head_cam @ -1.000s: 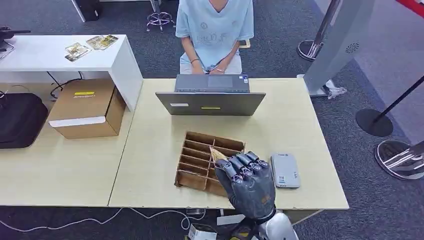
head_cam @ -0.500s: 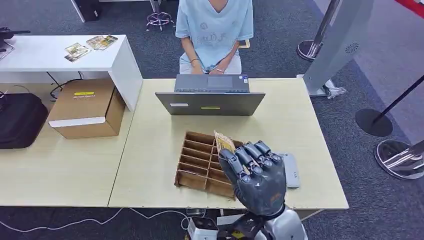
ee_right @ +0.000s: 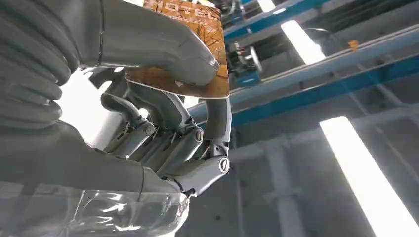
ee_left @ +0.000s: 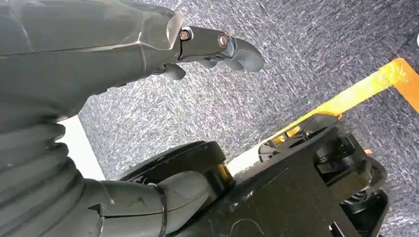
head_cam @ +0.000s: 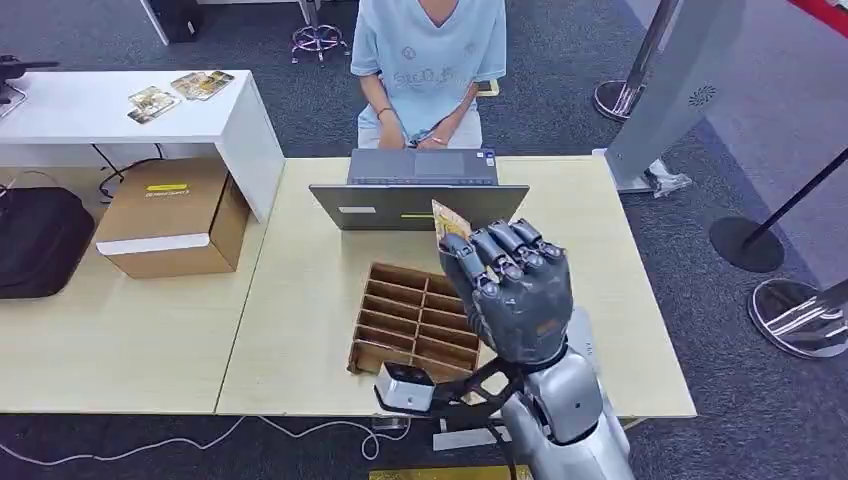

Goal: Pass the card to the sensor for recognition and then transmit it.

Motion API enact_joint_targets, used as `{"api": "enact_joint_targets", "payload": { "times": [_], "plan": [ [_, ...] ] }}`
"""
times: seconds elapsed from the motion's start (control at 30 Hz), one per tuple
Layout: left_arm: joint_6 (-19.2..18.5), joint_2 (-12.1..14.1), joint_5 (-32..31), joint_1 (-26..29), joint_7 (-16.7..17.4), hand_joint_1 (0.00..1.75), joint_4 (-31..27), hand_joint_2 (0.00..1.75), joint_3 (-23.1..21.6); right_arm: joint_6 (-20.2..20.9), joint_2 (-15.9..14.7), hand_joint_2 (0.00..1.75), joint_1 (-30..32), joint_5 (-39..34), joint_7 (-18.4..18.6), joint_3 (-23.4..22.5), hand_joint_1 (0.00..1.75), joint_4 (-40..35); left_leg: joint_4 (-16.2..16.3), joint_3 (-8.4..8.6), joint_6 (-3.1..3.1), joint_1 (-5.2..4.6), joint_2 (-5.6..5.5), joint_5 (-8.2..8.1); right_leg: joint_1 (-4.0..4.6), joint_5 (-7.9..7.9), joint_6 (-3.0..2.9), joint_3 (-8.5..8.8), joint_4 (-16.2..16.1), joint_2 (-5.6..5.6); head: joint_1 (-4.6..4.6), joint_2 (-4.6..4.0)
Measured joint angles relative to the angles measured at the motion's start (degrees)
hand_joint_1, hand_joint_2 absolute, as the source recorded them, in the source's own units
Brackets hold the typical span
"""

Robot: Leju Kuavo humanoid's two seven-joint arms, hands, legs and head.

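Right hand [head_cam: 512, 290], centre of the frame, raised above the cardboard organiser [head_cam: 410, 325], pinches the card [head_cam: 449, 221] between thumb and fingers; left hand [ee_left: 99, 44] hangs low, fingers apart, holding nothing. The grey sensor [head_cam: 578, 335] lies lower right, largely hidden behind the right arm. Judgement: keep the pinch firm, continue raising the card.

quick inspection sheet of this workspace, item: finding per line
surface: light wood table, pale and matte
job's things: card lifted above the cardboard divider tray; grey card reader on the table, partly behind the arm
clutter: laptop, cardboard box, black bag
hands: right hand pinches the card; left hand hangs over the carpet, holding nothing
cables: white cable on the floor
surroundings: seated person, white desk, stanchion bases
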Motion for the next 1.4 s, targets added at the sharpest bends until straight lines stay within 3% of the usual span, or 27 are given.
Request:
{"api": "enact_joint_targets", "payload": {
  "times": [0.27, 0.37, 0.5, 0.87, 1.17, 1.4],
  "plan": [
    [0.0, 0.0, -0.3, 0.0, -0.1, 0.0, 0.0, 1.75, 0.0, 0.0, -4.2, 1.75, -11.0, 0.0, 14.9, 5.2, 1.75, 9.1, 0.0, 0.02, 0.0, 0.0, 0.05, 0.01, 0.0, 0.04, -0.04, 0.0, 0.0, 0.04, 0.0, 0.0],
    [0.0, 0.0, -0.4, 0.0, -0.1, 0.0, 0.0, 1.75, 0.0, 0.0, -5.7, 1.75, -14.5, 0.0, 18.9, 7.5, 1.75, 12.5, 0.0, 0.03, 0.0, 0.01, 0.05, 0.01, 0.02, 0.04, -0.05, -0.01, 0.0, 0.04, -0.02, 0.0],
    [0.0, 0.0, -0.4, 0.0, -0.1, 0.0, 0.0, 1.75, 0.3, 0.0, -6.8, 1.75, -17.5, 0.0, 21.6, 9.5, 1.75, 16.5, 0.0, 0.0, -0.01, 0.03, 0.05, 0.0, 0.04, 0.04, -0.05, -0.02, 0.0, 0.04, 0.0, 0.0],
    [1.4, 0.0, 0.5, 0.0, -0.1, 0.0, 0.0, 1.75, 1.7, 0.0, -6.8, 1.75, -30.2, 0.0, 18.2, 11.1, 1.75, 38.7, 0.0, 0.04, -0.04, 0.05, 0.18, 0.03, 0.06, 0.11, -0.14, -0.03, 0.0, 0.15, 0.0, 0.0],
    [3.2, -0.2, 2.2, 0.1, -0.2, 0.0, 0.0, 1.75, 3.5, 0.0, -4.3, 1.75, -39.5, -0.1, 16.7, 10.6, 1.75, 57.0, 0.0, 0.04, -0.05, 0.06, 0.19, 0.03, 0.08, 0.14, -0.15, -0.04, 0.0, 0.17, 0.0, 0.0],
    [4.7, -0.3, 3.9, 0.7, -1.3, 0.0, 0.0, 1.75, 4.9, 0.0, -2.8, 1.75, -43.0, -0.4, 15.6, 9.0, 1.75, 63.3, 0.0, 0.04, -0.05, 0.06, 0.19, 0.03, 0.08, 0.14, -0.15, -0.05, 0.0, 0.16, 0.0, 0.0]
  ]
}}
